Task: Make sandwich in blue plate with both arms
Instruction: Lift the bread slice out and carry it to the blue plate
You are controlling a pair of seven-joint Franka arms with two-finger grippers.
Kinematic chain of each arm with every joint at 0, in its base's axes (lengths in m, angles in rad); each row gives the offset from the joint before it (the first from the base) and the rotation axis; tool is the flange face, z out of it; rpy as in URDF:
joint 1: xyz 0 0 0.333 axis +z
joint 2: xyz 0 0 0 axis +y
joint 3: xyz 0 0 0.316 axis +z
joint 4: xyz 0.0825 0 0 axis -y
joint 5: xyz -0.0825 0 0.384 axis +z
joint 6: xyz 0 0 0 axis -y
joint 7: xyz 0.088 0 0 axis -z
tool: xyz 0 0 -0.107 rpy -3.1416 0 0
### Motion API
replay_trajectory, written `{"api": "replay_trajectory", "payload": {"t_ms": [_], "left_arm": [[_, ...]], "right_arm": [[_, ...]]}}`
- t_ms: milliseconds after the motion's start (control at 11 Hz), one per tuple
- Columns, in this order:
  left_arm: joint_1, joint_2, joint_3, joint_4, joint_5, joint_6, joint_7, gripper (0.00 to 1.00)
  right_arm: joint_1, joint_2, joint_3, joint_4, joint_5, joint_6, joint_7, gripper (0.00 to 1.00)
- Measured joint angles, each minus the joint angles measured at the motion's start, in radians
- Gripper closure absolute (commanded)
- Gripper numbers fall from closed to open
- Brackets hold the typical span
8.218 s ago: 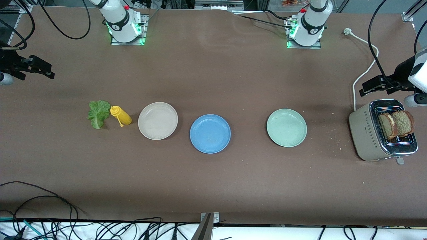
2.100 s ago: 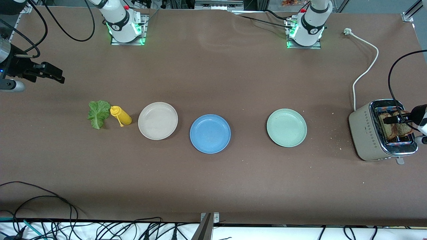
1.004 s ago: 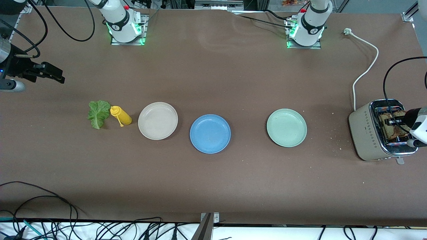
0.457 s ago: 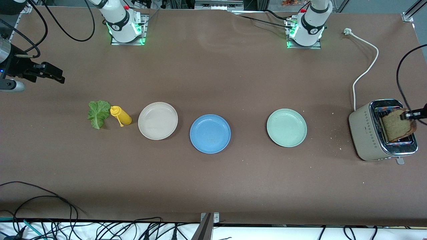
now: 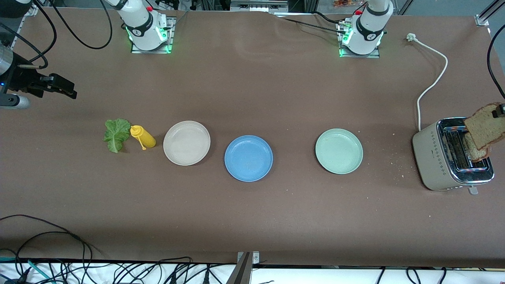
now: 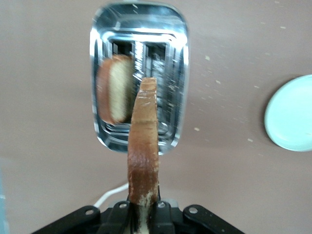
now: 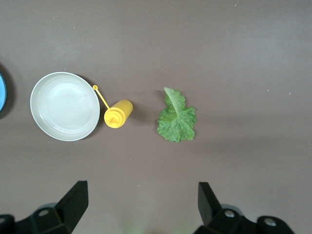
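Note:
My left gripper (image 5: 500, 111) is shut on the top edge of a brown toast slice (image 5: 485, 126), which hangs upright above the toaster (image 5: 438, 157). In the left wrist view the slice (image 6: 144, 146) stands edge-on between the fingers of that gripper (image 6: 143, 214). A second slice (image 5: 475, 152) sits in a toaster slot. The blue plate (image 5: 248, 158) lies bare at mid-table. A green lettuce leaf (image 5: 115, 134) lies toward the right arm's end. My right gripper (image 5: 65, 90) waits open over that end, holding nothing, with the lettuce (image 7: 177, 118) in its wrist view.
A beige plate (image 5: 186, 142) lies between the blue plate and a yellow squeeze bottle (image 5: 143, 136), which lies on its side beside the lettuce. A pale green plate (image 5: 339, 151) sits between the blue plate and the toaster. The toaster's white cord (image 5: 432, 75) runs toward the bases.
My left gripper came down onto the toaster, shut on one slice and has lifted it up out of its slot. The right arm has stayed still over the last two seconds.

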Motion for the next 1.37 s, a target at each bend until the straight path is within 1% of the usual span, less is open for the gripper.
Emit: {"api": "replay_trajectory", "payload": {"t_ms": [183,274,457,639,822,1096,1278,1370], "left_arm": [[-0.004,-0.011,-0.022,-0.006,-0.122,-0.077,-0.112,1.0],[-0.005,-0.011,-0.065,-0.015,-0.157,-0.097,-0.206,1.0],[-0.012,-0.012,-0.189,-0.04,-0.254,-0.106,-0.432,1.0],[-0.022,-0.013,-0.283,-0.074,-0.379,-0.082,-0.562,1.0],[-0.022,-0.013,-0.386,-0.124,-0.462,0.035,-0.682,1.0],[-0.027,-0.01,-0.56,-0.209,-0.542,0.293,-0.849,1.0],[-0.03,0.015,-0.653,-0.246,-0.557,0.461,-0.937,1.0],[-0.043,0.039,-0.685,-0.253,-0.557,0.533,-0.98,1.0]], "right_arm": [[0.0,0.0,0.0,0.0,0.0,0.0,0.0,0.0],[0.0,0.0,0.0,0.0,0.0,0.0,0.0,0.0],[0.0,0.002,0.0,0.0,0.0,0.0,0.0,0.0],[0.0,0.006,0.0,0.0,0.0,0.0,0.0,0.0],[0.0,0.007,0.0,0.0,0.0,0.0,0.0,0.0],[0.0,0.008,0.0,0.0,0.0,0.0,0.0,0.0],[0.0,0.008,0.0,0.001,0.0,0.0,0.0,0.0],[0.0,0.008,-0.001,0.001,0.0,0.0,-0.001,0.0]]}}
